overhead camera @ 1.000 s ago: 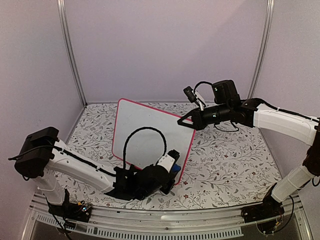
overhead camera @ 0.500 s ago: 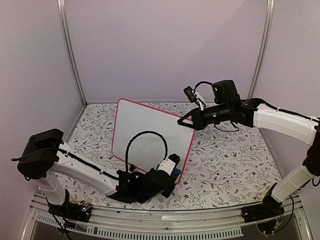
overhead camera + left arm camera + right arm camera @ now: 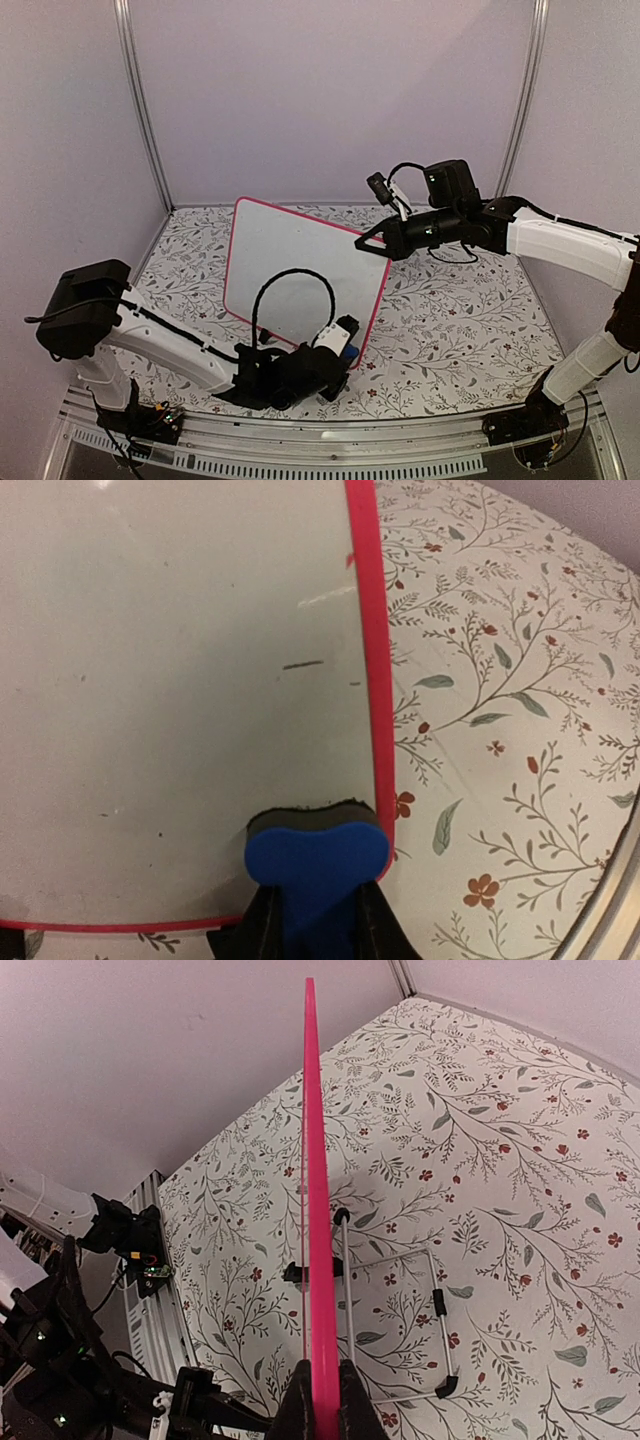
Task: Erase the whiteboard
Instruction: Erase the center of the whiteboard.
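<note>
Pink-framed whiteboard [image 3: 300, 250], upright on the bench [image 3: 450, 320], is clamped at its top corner by the right pincer [image 3: 364, 240]. A blue eraser [image 3: 315, 855], gripped by the left pincer [image 3: 315, 925], is pressed to its lower corner, behind a black cable loop [image 3: 295, 270].

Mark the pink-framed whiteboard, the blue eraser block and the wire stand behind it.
Pink-framed white whiteboard [image 3: 290, 245]: top external view, white face.
Blue eraser block [image 3: 315, 860]: left wrist view, blue top.
Thin wire stand [image 3: 438, 1304]: right wrist view, black sleeve.
</note>
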